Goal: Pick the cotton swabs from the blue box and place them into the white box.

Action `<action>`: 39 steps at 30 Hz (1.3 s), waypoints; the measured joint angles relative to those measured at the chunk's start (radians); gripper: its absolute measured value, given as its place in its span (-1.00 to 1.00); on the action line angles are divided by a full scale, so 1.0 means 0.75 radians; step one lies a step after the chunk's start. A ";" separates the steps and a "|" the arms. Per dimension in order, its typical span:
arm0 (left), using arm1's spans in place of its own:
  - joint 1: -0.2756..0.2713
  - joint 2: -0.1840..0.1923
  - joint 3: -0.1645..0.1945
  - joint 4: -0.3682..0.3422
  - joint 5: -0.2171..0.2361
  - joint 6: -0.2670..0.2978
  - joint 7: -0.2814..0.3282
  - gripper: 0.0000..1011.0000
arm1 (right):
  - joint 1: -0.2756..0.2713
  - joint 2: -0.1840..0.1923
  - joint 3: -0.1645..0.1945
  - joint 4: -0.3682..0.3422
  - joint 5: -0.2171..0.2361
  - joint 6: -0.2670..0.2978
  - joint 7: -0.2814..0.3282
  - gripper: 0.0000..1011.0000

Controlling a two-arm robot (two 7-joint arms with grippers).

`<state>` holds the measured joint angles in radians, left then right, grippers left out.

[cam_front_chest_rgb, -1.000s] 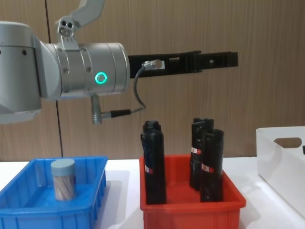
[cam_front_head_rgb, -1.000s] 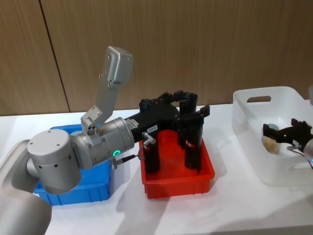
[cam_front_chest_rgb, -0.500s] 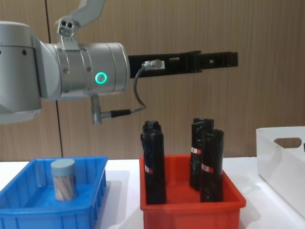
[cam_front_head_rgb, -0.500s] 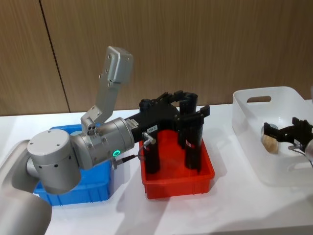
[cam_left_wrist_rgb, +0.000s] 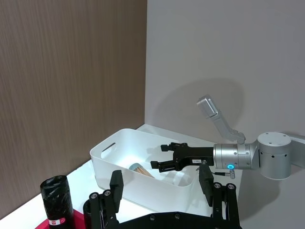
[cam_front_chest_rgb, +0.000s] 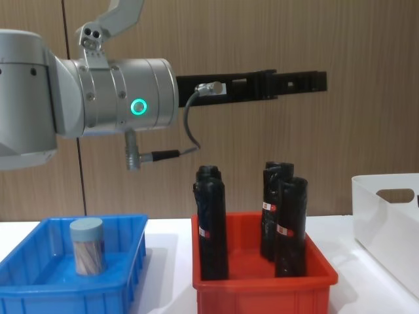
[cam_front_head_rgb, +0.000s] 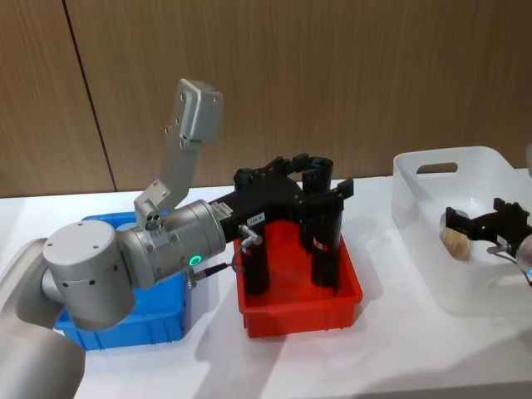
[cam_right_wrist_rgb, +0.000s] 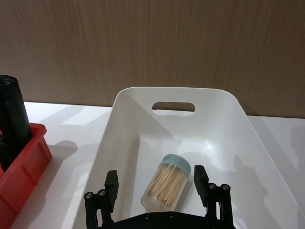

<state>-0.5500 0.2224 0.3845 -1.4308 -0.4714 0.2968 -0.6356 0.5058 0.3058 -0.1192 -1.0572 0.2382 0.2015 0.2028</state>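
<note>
While the left tool (cam_front_head_rgb: 328, 176) hangs above the red bin (cam_front_head_rgb: 299, 317) and its black rolls (cam_front_head_rgb: 326, 249) in the head view, the right tool (cam_front_head_rgb: 478, 223) is over the white box (cam_front_head_rgb: 474, 291). Its fingers are spread, and a jar (cam_front_head_rgb: 455, 239) lies close by its left finger. The blue box (cam_front_head_rgb: 125, 328) sits on the counter (cam_front_head_rgb: 399, 357) left of the red bin, half hidden by the left arm.

In the left wrist view, the left tool (cam_left_wrist_rgb: 160, 174) has its fingers wide apart with nothing between them. Farther off, the right tool (cam_left_wrist_rgb: 159, 156) reaches over the white box (cam_left_wrist_rgb: 143, 191).

In the right wrist view, the right tool (cam_right_wrist_rgb: 156, 172) is spread wide and grips nothing. The jar (cam_right_wrist_rgb: 167, 188) lies on its side on the box floor between and below the fingers, lid toward the handle slot.

In the chest view, the left tool (cam_front_chest_rgb: 317, 81) is high above the rolls (cam_front_chest_rgb: 211, 222) and touches nothing. Another jar (cam_front_chest_rgb: 87, 246) stands upright in the blue box (cam_front_chest_rgb: 39, 297).
</note>
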 joint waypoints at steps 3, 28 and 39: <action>0.000 0.000 0.000 0.000 0.000 0.000 0.000 0.99 | -0.001 0.000 0.001 -0.001 0.000 0.000 0.000 0.98; 0.048 0.025 0.010 -0.028 0.041 -0.042 0.096 0.99 | -0.074 0.005 -0.013 -0.102 0.009 -0.024 -0.020 0.98; 0.141 0.072 0.032 -0.087 0.122 -0.127 0.280 0.99 | -0.209 0.014 -0.042 -0.287 0.021 -0.067 -0.054 0.98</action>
<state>-0.4444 0.2765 0.4083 -1.4963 -0.3802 0.2017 -0.4254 0.3489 0.3161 -0.1507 -1.2726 0.2542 0.1512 0.1623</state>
